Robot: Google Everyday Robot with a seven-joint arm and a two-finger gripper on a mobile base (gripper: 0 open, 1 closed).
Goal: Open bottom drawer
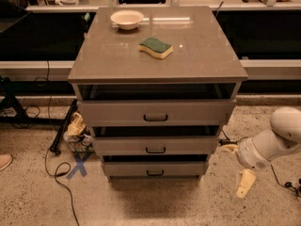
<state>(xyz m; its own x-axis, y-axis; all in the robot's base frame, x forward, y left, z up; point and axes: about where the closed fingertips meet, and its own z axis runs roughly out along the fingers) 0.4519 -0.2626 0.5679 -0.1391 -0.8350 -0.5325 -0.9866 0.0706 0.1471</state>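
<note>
The bottom drawer (127,168) is the lowest of three grey drawers in the cabinet, with a flat front and a small black bar handle (154,173). Its front sits set back under the middle drawer (188,145). My gripper (238,166) hangs low to the right of the cabinet, about level with the bottom drawer and apart from it. Its two pale fingers (245,183) are spread, with nothing between them. The white arm (282,135) reaches in from the right edge.
The top drawer (197,111) is the widest. A green and yellow sponge (155,47) and a white bowl (127,18) lie on the cabinet top (197,55). Crumpled packaging (76,131), a black cable (56,168) and a blue X mark (78,165) are on the floor at left.
</note>
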